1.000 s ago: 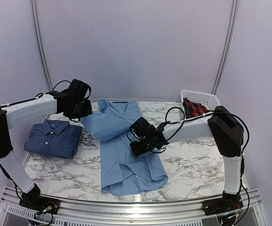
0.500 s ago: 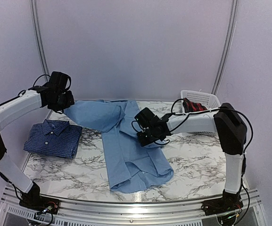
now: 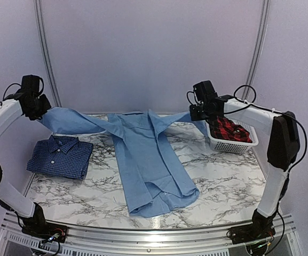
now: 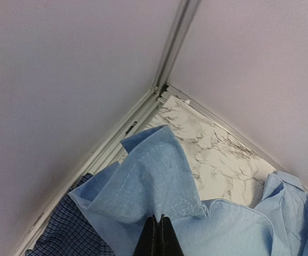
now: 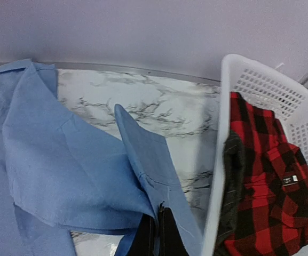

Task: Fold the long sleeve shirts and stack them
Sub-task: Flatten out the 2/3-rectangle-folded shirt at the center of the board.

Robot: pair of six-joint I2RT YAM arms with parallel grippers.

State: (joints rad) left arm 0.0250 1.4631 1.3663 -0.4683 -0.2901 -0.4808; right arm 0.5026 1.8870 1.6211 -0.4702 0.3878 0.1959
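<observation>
The left gripper [image 4: 158, 237] and right gripper [image 5: 155, 226], fingers pressed together, each pinch a sleeve, apparently near the cuff, of the plain light blue button-up cloth shirt [image 3: 148, 160]. The sleeves are held outward to spread the shirt flat for folding. Its body lies mid-way across the marble-patterned table [image 3: 223, 181].

checked shirt [image 4: 68, 236] cropped, basket [image 5: 266, 85] partly cropped

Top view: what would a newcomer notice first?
The light blue shirt lies open in the middle, sleeves stretched up and out to both sides, the left arm and right arm each with jaws shut on a sleeve end. Next: the folded dark blue checked shirt at the left, and red plaid cloth in the white basket at far right.
</observation>
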